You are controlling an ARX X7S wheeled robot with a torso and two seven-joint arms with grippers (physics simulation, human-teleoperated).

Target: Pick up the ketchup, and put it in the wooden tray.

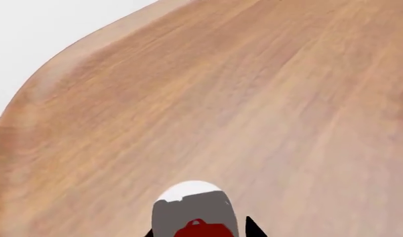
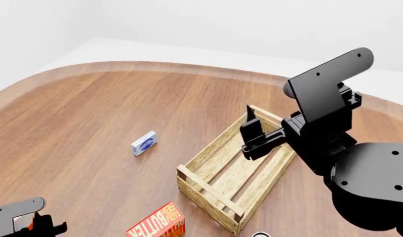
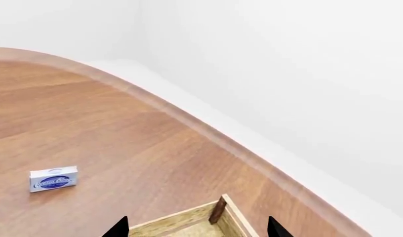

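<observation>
The ketchup (image 1: 191, 207) shows in the left wrist view as a white cap over a red body, lying between my left gripper's (image 1: 201, 233) two black fingertips. The gripper is shut on it above bare table. In the head view my left gripper (image 2: 38, 228) sits at the near left edge, with a sliver of the red ketchup (image 2: 31, 224) in it. The wooden tray (image 2: 208, 191) stands right of centre and holds nothing. My right gripper (image 2: 253, 132) is open and empty over the tray's far end. In the right wrist view, the tray's corner post (image 3: 218, 210) lies between the spread jaws of my right gripper (image 3: 196, 231).
A small blue-and-white box (image 2: 143, 143) lies left of the tray and also shows in the right wrist view (image 3: 53, 178). A red-orange butter box (image 2: 156, 223) lies near the tray's front corner. A white round object (image 2: 260, 234) peeks in at the bottom edge. The table's curved rim (image 2: 155, 65) runs along the back.
</observation>
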